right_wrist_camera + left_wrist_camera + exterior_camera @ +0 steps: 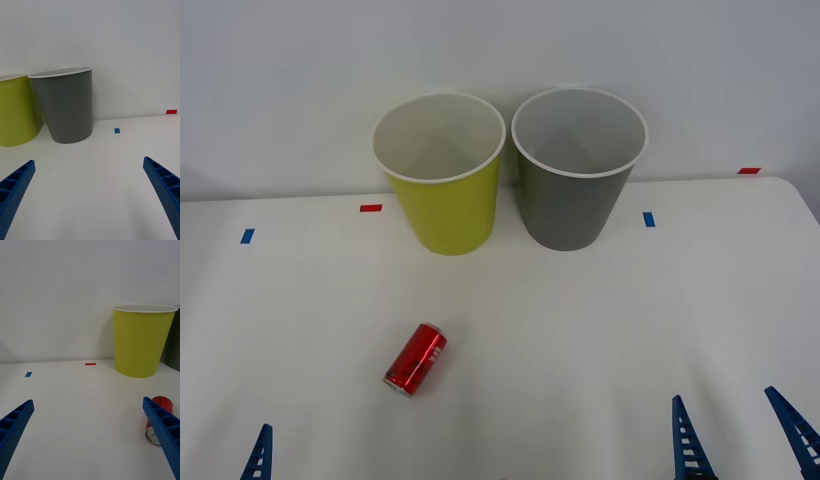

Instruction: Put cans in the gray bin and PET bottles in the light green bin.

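can (159,416): middle partly hidden behind a left gripper finger (165,435) in left wrist view | gray bin (174,348): cut off there by frame edge | light green bin (17,110): left part cut off in right wrist view | left gripper (260,455): only one fingertip inside front view

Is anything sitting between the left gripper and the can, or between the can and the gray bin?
Nothing visible blocks either path. The can lies on its side on bare table, ahead of the open left gripper. The gray bin stands farther back, with the light green bin beside it, off the direct line.
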